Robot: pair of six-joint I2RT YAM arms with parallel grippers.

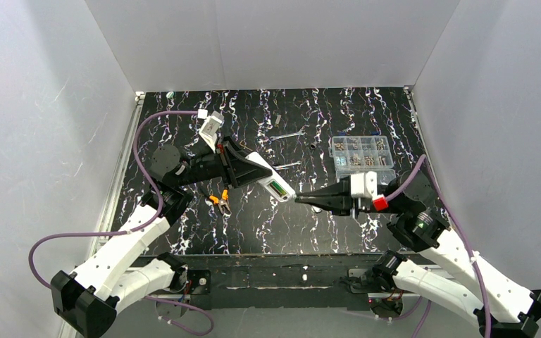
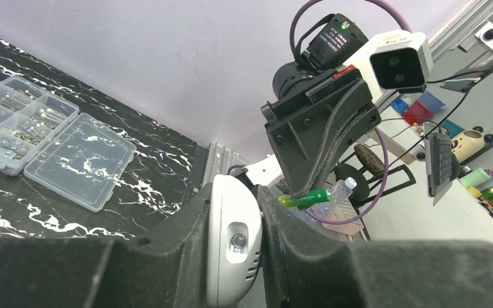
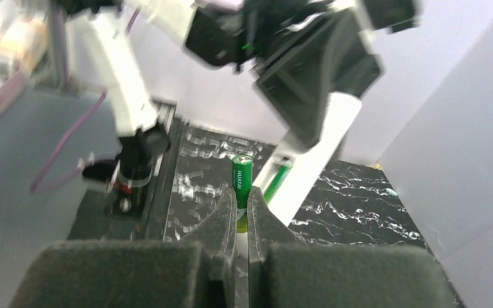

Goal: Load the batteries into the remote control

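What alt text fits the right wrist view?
The right gripper, shut on an upright green battery, faces the white remote control, which the left gripper holds tilted. A second green battery lies along the remote, above the black marbled table. The background is blurred.

1. White panels box me in: back wall (image 1: 275,42), left wall (image 1: 35,127), right wall (image 1: 507,105). Faint scuffs on the left one.
2. Table top (image 1: 324,120): black with white marble veining.
3. Aluminium rail (image 1: 118,179) runs along its left edge.
4. Light is soft and even.
5. Left wrist view, beyond the panels: pale desk (image 2: 417,218), cluttered with bottles (image 2: 491,192).
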